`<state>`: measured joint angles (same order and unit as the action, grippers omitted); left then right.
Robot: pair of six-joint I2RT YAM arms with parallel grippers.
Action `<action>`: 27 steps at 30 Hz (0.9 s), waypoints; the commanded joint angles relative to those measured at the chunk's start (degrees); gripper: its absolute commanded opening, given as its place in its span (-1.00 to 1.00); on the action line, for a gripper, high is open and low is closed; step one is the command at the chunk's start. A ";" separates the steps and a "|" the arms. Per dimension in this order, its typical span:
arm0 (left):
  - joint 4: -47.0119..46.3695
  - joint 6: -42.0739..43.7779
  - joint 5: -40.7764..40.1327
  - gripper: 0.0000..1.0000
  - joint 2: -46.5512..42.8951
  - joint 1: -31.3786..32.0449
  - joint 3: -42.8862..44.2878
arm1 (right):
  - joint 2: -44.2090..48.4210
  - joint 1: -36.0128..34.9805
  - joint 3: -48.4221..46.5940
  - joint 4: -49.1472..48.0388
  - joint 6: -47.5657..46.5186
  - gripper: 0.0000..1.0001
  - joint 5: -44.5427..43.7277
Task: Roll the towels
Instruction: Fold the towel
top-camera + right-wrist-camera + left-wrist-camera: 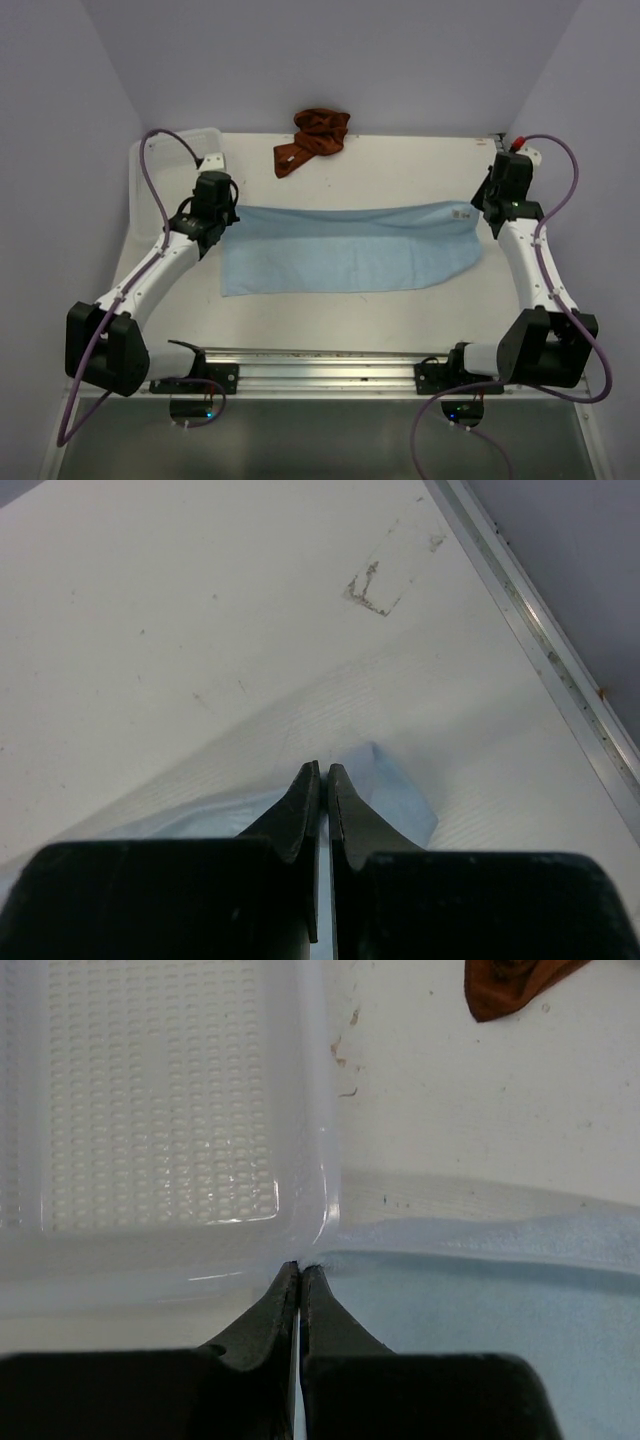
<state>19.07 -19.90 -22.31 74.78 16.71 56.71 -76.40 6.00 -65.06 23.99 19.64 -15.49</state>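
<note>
Top external, blue towel [350, 248] lengthwise left-right (rust towel [313, 138] crumpled)

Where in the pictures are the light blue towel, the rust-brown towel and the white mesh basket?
light blue towel [350, 250], top view, middle of the spread cloth.
rust-brown towel [315, 135], top view, centre of the crumpled heap.
white mesh basket [150, 1100], left wrist view, its perforated floor.

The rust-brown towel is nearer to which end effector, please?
Left. The left end effector grips the left corner of the blue towel, with the rust-brown towel beyond and right of it; the right end effector grips the opposite corner, farther.
</note>
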 commanded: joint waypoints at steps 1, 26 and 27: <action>-2.72 0.39 1.56 -1.00 -2.80 -0.45 -2.74 | 3.80 0.94 1.42 -2.02 0.05 -1.00 0.10; -2.72 -7.52 3.23 -1.00 -14.22 -0.45 -16.63 | 11.80 3.58 10.12 5.28 3.82 -1.00 -3.94; -2.37 -7.70 3.15 -1.00 -14.31 -0.45 -16.63 | 11.98 3.58 10.47 5.54 4.18 -1.00 -3.94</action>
<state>18.55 -25.89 -18.65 62.57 16.71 40.77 -66.24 9.13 -55.51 28.77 22.31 -17.30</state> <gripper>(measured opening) 0.016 0.027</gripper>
